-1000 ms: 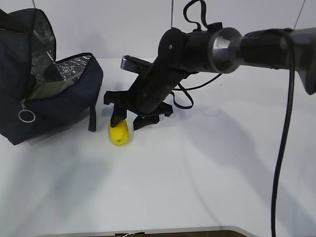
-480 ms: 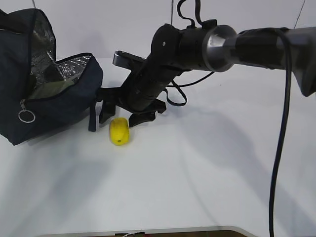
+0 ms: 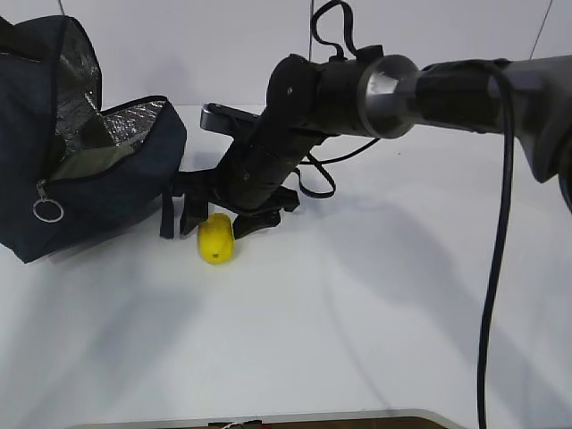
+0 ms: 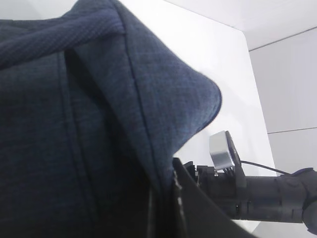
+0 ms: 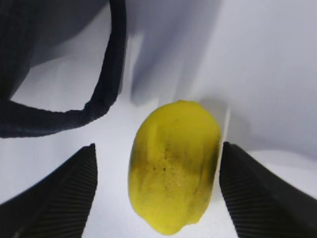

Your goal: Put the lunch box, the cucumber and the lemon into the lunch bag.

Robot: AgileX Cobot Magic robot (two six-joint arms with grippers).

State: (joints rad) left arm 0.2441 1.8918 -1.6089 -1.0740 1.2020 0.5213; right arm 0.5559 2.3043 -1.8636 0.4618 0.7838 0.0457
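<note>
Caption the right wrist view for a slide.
Open right gripper straddling the lemon on the white table, bag strap beside it.

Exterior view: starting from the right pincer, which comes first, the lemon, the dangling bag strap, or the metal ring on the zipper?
Measured from the right pincer:
1. lemon, on the table right between its fingers.
2. bag strap, just to its left, hanging off the lunch bag.
3. metal ring, far left on the bag's front.
</note>
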